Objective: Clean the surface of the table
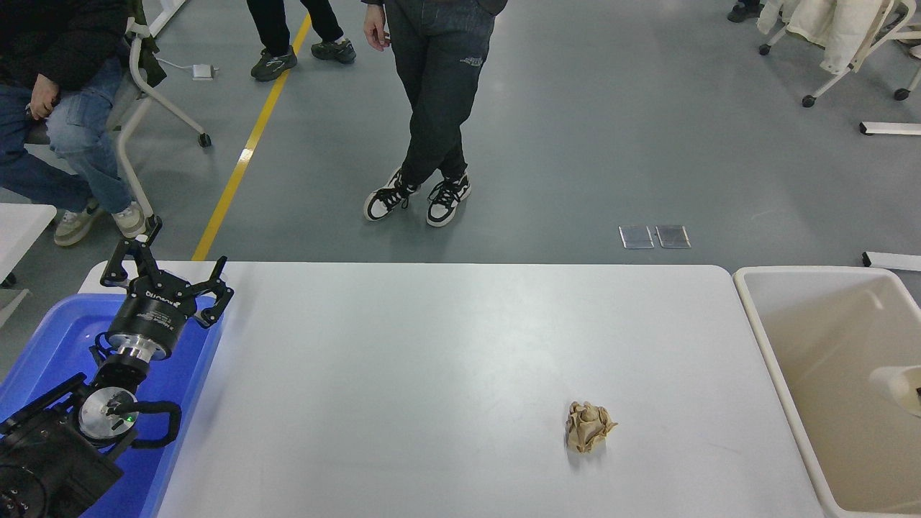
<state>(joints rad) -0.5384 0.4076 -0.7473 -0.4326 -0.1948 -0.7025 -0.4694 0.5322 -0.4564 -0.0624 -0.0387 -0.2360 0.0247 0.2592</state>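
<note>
The white table surface (pixel 432 345) fills the middle of the head view. A crumpled brown paper ball (pixel 588 426) lies on it, right of centre and towards the near edge. My left gripper (pixel 175 260) is parked at the lower left over the blue bin (pixel 43 338), open, with nothing between its fingers. My right arm is mostly out of view.
A beige bin (pixel 763 338) stands off the table's right end, with a white part of my right arm over it at the picture's right edge. One person stands beyond the far edge, another sits at the upper left. Rolling chairs stand at the far right.
</note>
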